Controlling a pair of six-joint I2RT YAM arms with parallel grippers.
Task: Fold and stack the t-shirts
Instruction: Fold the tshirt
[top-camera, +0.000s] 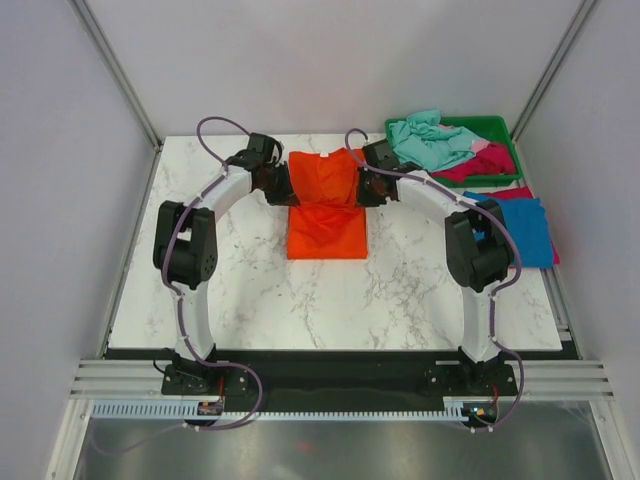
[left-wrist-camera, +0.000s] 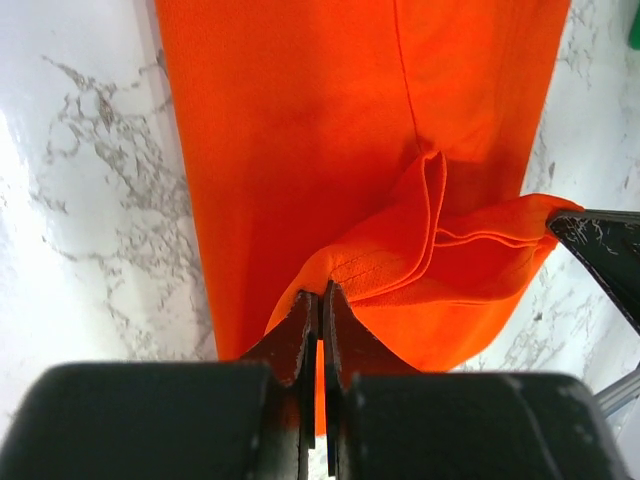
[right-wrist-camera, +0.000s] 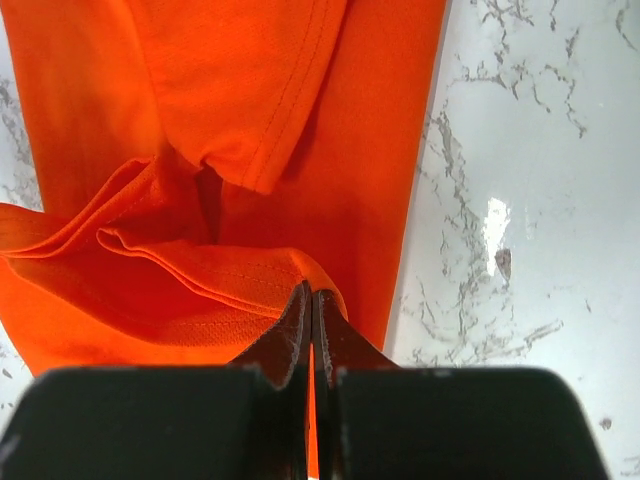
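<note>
The two arm bases are bolted at 6 o'clock on the near edge of the desk (top-camera: 250, 300), a white marbled slab. The left arm (top-camera: 190, 250) rises at 8 o'clock and the right arm (top-camera: 480, 250) at 4 o'clock; both reach inward and away toward 12 o'clock. The orange shirt (top-camera: 325, 232) lies at the desk centre, shifted slightly toward 12 o'clock, as a narrow panel running from 6 to 12 o'clock. The near part lies flat on the desk. The left fingers (left-wrist-camera: 320, 295) are pressed together on a bunched fold at the 9 o'clock edge of the orange shirt, at about mid-length. The right fingers (right-wrist-camera: 312, 295) are pressed together on a layered fold at the 3 o'clock edge, directly opposite. A blue shirt (top-camera: 525, 230) lies folded flat at 3 o'clock, at the desk's outer edge, well apart from the orange shirt. A green tray (top-camera: 500, 128) sits at 1 o'clock, at the far corner. It holds a crumpled teal shirt (top-camera: 430, 140) and a crumpled magenta shirt (top-camera: 480, 165), the latter on the side nearest the blue shirt.
</note>
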